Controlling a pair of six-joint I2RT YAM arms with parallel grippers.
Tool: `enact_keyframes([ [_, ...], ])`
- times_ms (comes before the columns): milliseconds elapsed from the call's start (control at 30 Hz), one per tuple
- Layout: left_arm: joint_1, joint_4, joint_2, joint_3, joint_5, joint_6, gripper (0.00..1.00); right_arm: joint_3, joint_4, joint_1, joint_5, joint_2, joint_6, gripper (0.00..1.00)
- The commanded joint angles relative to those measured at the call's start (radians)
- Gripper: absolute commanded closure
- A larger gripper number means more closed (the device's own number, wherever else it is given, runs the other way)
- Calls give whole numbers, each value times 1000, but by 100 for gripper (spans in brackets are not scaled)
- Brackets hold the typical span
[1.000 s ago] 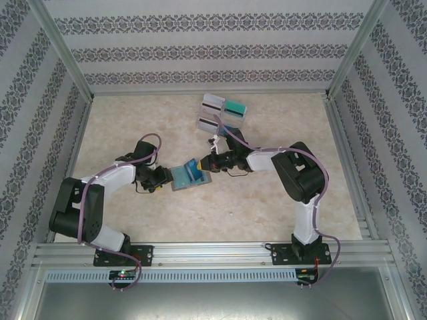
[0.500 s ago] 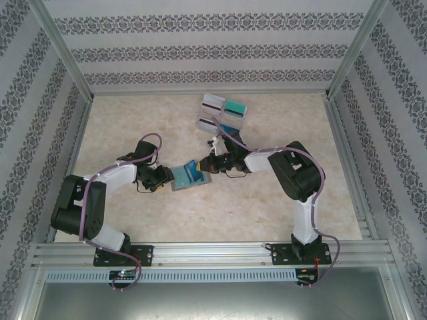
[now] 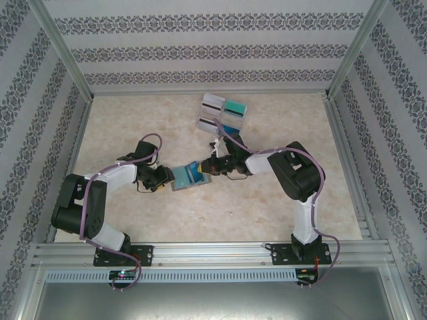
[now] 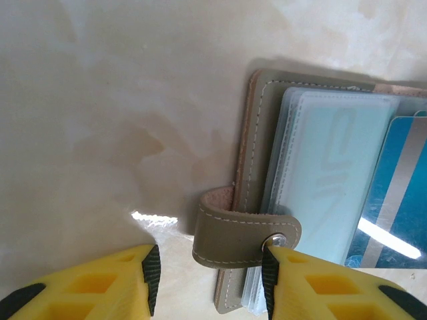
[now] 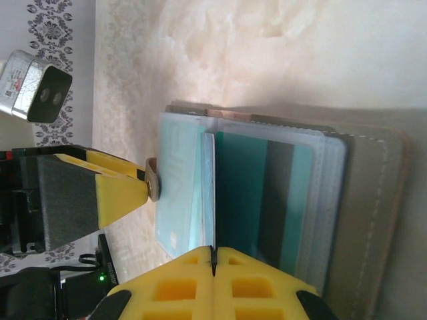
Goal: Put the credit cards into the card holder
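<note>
At the near edge of the desk (image 3: 133, 120), the two arms are bolted side by side. Each reaches inward, and the two sets of jaws come together over the middle of the pale marbled surface.

Left jaws: part open, neither wide nor narrow. They straddle the strap (image 4: 241, 233) of the holder (image 3: 179, 185). One yellow finger (image 4: 320, 288) touches the strap at its metal snap (image 4: 275, 239). The other finger (image 4: 100, 292) stands apart from the strap, over bare desk. The strap is not clamped.

Holder: lies open and flat on the desk, just left of centre, between the two sets of jaws. The grey-brown cover faces down with its stitched edge showing, and the clear sleeves (image 4: 327, 180) face up. The strap projects from the side nearest the left jaws.

Card (image 5: 240, 193): blue-teal, with a dark stripe along its length. It lies flat on the half of the holder farther from the strap, within the outline of the sleeves. Whether it sits fully inside a sleeve cannot be told.

Right jaws: closed, the two yellow fingers (image 5: 267, 293) pressed together along one seam. They sit at the holder's edge, just beside the card. A second card, blue and seen edge-on, runs from the sleeves down to that seam. Whether it is pinched there cannot be told.

Far side: four small stacks (image 3: 212, 103) of cards stand together near the back of the desk, well apart from the holder. Two show white-grey with a dark stripe, one teal, one blue.
</note>
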Motion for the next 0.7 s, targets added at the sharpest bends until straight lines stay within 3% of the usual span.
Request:
enact_keyframes([
  [0,2,32,20,-10,22,-12,54,23,35,15,-21,18,24,100],
  [667,-8,51,51,2,33,-12,58,42,83,56,60,59,65,100],
])
